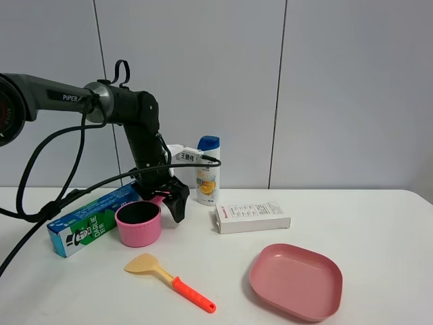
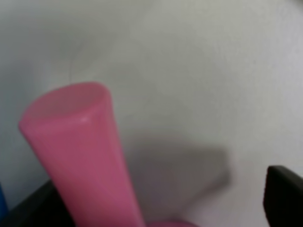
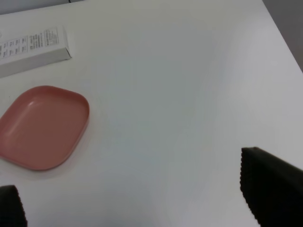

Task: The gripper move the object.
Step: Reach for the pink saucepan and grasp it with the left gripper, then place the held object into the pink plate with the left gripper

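White table, left claw spread astride blurred saucepan handle; right claw agape, empty, tips cropped.

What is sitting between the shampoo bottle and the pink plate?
A white box with printed text lies flat between the shampoo bottle and the pink plate, about midway. The exterior high view shows this.
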`<state>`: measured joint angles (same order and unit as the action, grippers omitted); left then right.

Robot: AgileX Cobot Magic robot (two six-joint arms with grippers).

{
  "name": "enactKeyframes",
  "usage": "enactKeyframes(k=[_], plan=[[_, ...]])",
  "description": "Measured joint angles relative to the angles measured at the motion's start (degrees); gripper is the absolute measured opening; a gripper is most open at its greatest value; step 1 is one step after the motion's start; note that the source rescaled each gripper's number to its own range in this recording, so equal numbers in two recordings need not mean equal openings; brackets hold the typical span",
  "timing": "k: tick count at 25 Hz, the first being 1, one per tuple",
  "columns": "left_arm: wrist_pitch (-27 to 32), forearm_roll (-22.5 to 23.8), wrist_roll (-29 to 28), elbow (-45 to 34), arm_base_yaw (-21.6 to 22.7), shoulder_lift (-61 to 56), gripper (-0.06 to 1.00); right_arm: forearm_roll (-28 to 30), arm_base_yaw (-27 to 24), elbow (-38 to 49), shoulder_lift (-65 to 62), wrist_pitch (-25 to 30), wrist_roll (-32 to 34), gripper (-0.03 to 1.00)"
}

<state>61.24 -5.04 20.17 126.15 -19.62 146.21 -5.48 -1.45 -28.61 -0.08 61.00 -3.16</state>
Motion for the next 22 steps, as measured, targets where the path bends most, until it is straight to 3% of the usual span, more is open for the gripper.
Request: enactKeyframes(k=[3,11,22], plan=[[0.0,-0.1,0.0,0.0,0.0,0.1,0.70,0.0,0.0,0.0,0.0,0.0,0.0,1.00],[-1.0,-1.3,1.4,0.0,0.0,0.1,0.00,0.0,0.0,0.0,0.0,0.0,0.0,1.00],[2.9,-1.2,1.5,0.0,-0.5,-1.8,0.00,0.0,0.0,0.0,0.0,0.0,0.0,1.00]])
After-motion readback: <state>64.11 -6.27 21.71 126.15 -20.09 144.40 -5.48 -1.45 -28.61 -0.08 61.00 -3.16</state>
